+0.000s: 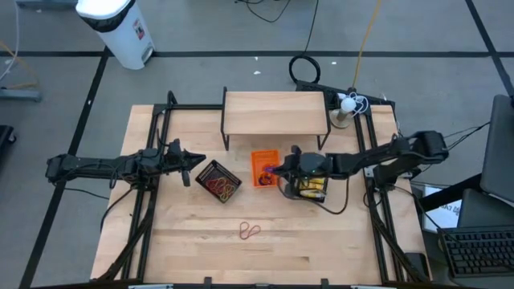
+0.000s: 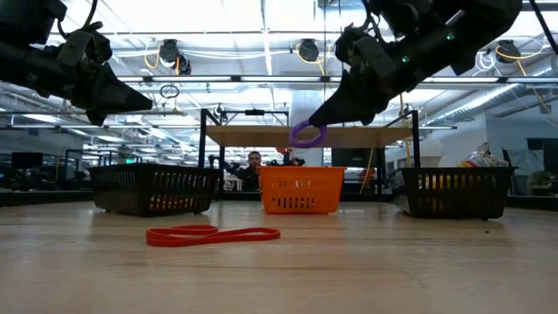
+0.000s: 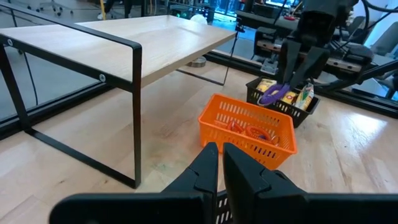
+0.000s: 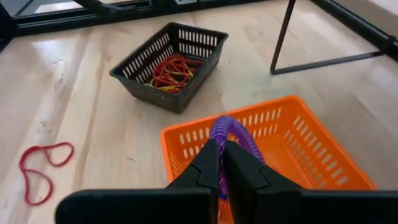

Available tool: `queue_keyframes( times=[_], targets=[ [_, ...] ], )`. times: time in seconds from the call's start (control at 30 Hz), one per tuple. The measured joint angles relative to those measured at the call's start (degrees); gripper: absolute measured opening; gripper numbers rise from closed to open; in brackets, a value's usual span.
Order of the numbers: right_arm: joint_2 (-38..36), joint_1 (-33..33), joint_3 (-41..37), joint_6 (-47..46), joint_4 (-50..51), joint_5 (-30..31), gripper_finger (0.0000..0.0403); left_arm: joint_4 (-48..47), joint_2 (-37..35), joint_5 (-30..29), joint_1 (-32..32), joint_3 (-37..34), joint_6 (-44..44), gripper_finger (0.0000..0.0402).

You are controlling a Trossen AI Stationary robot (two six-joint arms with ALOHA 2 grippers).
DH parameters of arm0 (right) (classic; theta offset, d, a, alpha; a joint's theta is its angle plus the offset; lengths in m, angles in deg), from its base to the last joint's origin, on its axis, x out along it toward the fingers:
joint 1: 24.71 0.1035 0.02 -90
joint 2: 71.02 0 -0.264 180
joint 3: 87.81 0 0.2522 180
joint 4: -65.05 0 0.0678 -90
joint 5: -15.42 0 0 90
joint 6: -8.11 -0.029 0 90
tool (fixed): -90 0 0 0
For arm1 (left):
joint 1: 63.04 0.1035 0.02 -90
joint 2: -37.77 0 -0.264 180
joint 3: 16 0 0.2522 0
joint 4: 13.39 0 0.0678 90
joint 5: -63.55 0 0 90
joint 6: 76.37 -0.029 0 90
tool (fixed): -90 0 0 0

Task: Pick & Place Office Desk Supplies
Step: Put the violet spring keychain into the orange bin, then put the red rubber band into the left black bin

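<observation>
My right gripper [image 1: 279, 169] is shut on a small purple ring [image 2: 307, 133], over the near right edge of the small orange tray [image 1: 263, 167]. In the right wrist view the ring [image 4: 233, 134] shows in front of the tray's far wall. A red rubber band [image 1: 249, 232] lies flat on the table nearer the front edge. My left gripper [image 1: 201, 163] hangs shut and empty above the table's left side, left of a black mesh tray [image 1: 218, 181] that holds red and yellow rubber bands. My right gripper pinches the purple ring between its two fingertips [image 4: 211, 163], on the ring's near part [image 4: 219, 142]. The fingers come from the table's right side, slanting down. The rest of the ring sticks out past the tips, lifted clear above the orange tray.
A second black mesh tray [image 1: 307, 189] with yellow packets stands under my right arm. A small wooden table with black legs [image 1: 275, 112] stands at the far middle. The orange tray holds some orange pieces [image 3: 249, 130]. Bare tabletop lies toward the near edge around the red band.
</observation>
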Motion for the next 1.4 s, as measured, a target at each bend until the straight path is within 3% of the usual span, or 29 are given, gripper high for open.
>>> queue_keyframes(
  times=[0.17,0.47,0.6,0.73,0.87,0.93,1.07,1.2,1.4],
  targets=[
    [1.78,-0.09,0.0,-0.66,0.03,-0.05,0.0037,-0.01,0.02,0.01,0.0,0.0,-0.01,0.0024],
    [0.2,-0.12,-0.04,-2.37,0.77,-0.07,0.0203,0.01,0.01,0.01,0.0,0.0,0.29,0.0024],
    [-4.42,0.93,-0.53,1.13,0.07,1.68,0.0221,0.01,0.0,0.08,0.02,0.0,1.36,0.0024],
    [-13.12,1.24,-4.49,4.33,-4.72,4.08,0.0185,-0.02,0.0,0.1,0.0,0.0,1.43,0.0024],
    [-24.23,0.4,-11.91,6.05,-10.1,-1.69,0.0078,-0.04,0.0,0.28,0.0,0.0,2.02,0.0024],
    [-30.17,0.02,-15.57,5.52,-9.27,-1.62,0.0022,-0.04,0.02,0.28,0.0,0.0,2.53,0.0024],
    [-39.66,-1.06,-23.01,2.04,-8.7,1.53,0.001,-0.1,0.01,0.28,0.0,0.0,2.57,0.0024],
    [-47.99,-2.68,-29.38,-0.09,-13.36,-0.5,0.0003,-0.08,0.0,0.26,0.0,0.0,1.5,0.0024],
    [-53.66,-2.85,-33.12,-3.76,-10.21,-0.16,0.0001,-0.12,0.01,0.04,0.0,0.0,0.65,0.0024]
  ],
)
